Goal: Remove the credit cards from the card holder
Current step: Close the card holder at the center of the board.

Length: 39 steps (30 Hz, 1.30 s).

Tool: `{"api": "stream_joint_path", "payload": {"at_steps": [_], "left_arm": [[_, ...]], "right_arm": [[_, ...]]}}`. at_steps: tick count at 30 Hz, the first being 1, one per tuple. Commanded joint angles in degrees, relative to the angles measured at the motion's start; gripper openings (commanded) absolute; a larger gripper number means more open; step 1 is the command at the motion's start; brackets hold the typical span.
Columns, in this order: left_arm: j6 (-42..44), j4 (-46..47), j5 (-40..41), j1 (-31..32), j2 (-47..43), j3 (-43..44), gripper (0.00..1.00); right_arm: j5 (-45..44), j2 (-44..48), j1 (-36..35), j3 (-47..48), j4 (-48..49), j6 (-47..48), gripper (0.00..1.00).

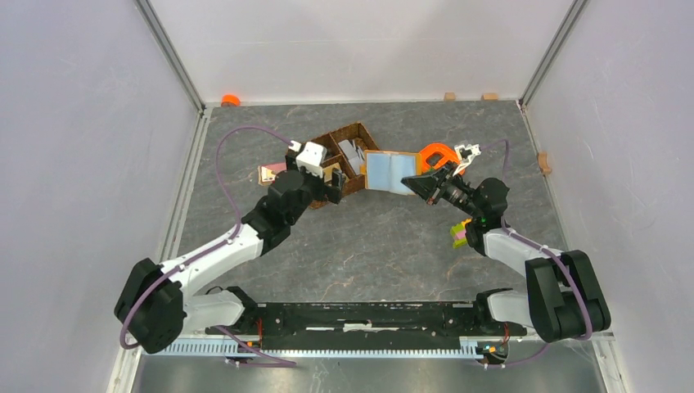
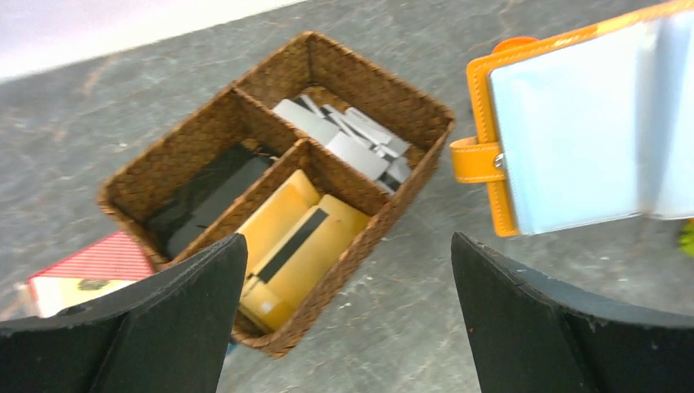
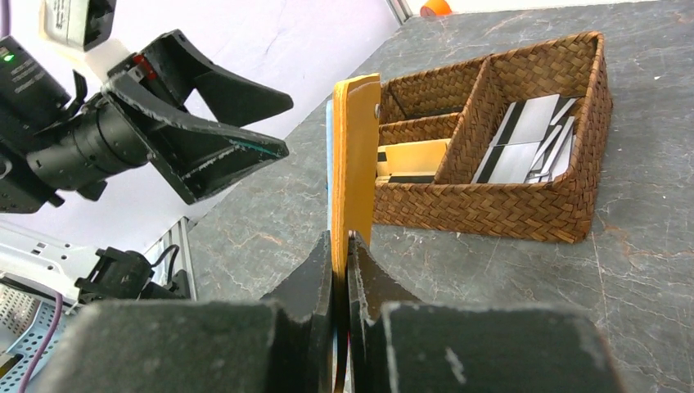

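Card holder (image 1: 391,172) mustard-orange, pale-blue inside; right gripper (image 3: 340,246) clamps it; left gripper (image 2: 348,241) spread.

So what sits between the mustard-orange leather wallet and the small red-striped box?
The brown wicker basket, divided into three compartments; the left wrist view shows it.

The right gripper (image 3: 341,255) pinches the card holder (image 3: 357,155), which stands upright and edge-on. The basket (image 3: 491,211) just behind holds cards (image 3: 524,137). The left gripper (image 3: 284,127) hangs spread, upper left.
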<state>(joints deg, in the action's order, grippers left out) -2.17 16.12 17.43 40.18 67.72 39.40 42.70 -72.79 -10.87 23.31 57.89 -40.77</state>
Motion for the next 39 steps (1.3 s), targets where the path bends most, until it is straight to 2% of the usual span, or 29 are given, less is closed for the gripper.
{"api": "stream_joint_path", "payload": {"at_steps": [1,7,25,35,37,39], "left_arm": [[-13.0,3.9,-20.4,-5.4,0.0,0.7,1.0],[-20.7,16.3,-40.0,-11.5,3.9,-2.8,1.0],[-37.2,48.4,-58.7,-16.7,16.2,-6.1,1.0],[-50.6,67.4,-65.7,-17.0,26.3,-3.6,1.0],[-51.2,67.7,-66.7,-17.0,27.0,-2.9,0.96],[-51.7,68.5,-67.7,-17.0,27.1,-2.7,0.85]], "right_arm": [[0.6,0.0,-0.5,1.2,3.2,-0.1,0.0],[0.5,0.2,-0.7,0.8,2.6,0.8,0.0],[1.7,1.0,-1.3,-1.3,8.2,-0.5,0.0],[5.9,-0.2,-2.4,-2.0,18.4,-8.7,0.0],[6.1,-0.5,-3.0,-1.8,18.4,-8.7,0.0],[6.2,-1.1,-3.7,-1.1,17.3,-8.1,0.0]]}}
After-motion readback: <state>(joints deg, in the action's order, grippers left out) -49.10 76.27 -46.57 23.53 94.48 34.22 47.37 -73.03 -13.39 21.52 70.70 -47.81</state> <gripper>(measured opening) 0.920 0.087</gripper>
